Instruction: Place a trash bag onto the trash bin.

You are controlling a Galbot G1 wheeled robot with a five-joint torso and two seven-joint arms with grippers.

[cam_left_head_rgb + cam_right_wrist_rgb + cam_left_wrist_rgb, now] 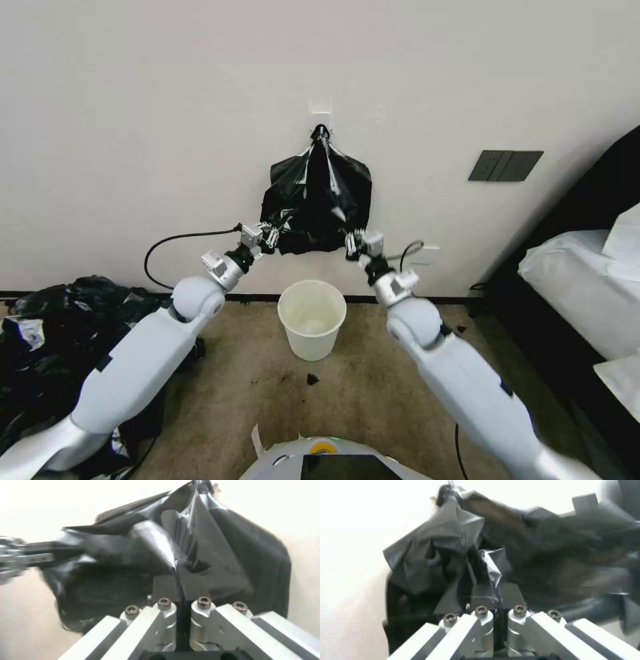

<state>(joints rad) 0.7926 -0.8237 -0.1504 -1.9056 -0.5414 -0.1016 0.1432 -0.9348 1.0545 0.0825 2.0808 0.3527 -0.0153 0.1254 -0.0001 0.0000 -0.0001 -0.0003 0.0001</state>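
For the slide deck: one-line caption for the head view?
Left hand and right hand each pinch the trash bag hanging on the wall, above the trash bin.

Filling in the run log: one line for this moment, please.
left pincer: shut on trash bag | right pincer: shut on trash bag | bag: hanging from wall hook | trash bin: below, unlined
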